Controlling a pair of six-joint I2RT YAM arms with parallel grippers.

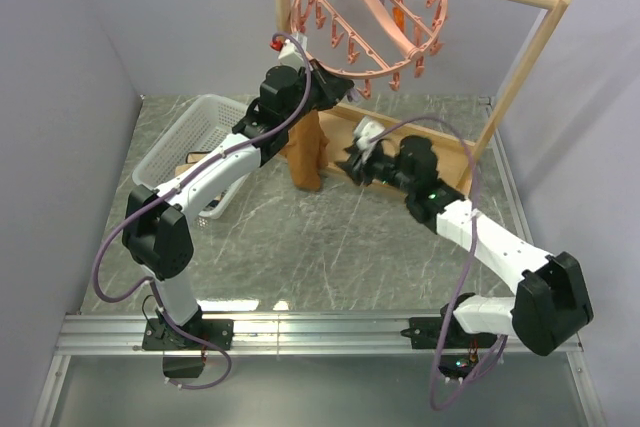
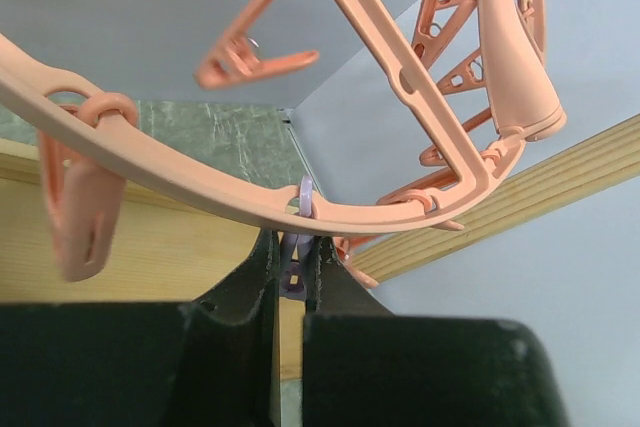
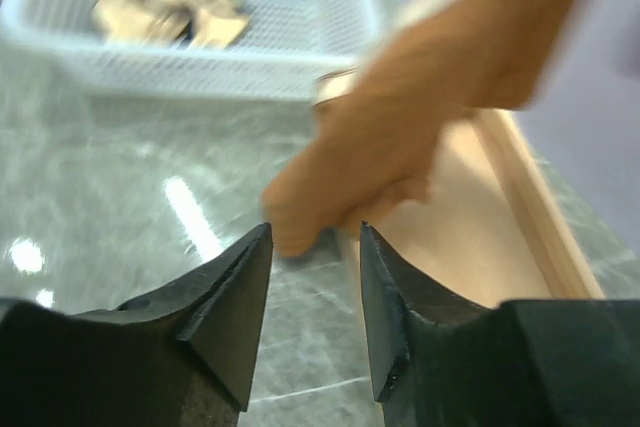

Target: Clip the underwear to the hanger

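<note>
The salmon-pink round hanger (image 1: 375,17) hangs by its hook from the wooden rack's top bar. My left gripper (image 1: 322,87) is raised to the ring's near rim. In the left wrist view, my left gripper (image 2: 293,245) is shut on a small lilac clip (image 2: 291,273) that dangles from the ring (image 2: 200,175). The brown underwear (image 1: 305,152) hangs straight down below my left gripper; where its top edge is attached is hidden. My right gripper (image 1: 355,162) is open and empty just right of the cloth. In the right wrist view, the blurred underwear (image 3: 400,127) is just beyond its fingertips (image 3: 250,247).
The wooden rack (image 1: 520,57) has a flat base board (image 1: 445,152) under the hanger. A white mesh basket (image 1: 190,132) stands at the left, and in the right wrist view the basket (image 3: 230,62) holds a beige garment (image 3: 170,7). Other pink clips (image 2: 75,202) dangle along the ring.
</note>
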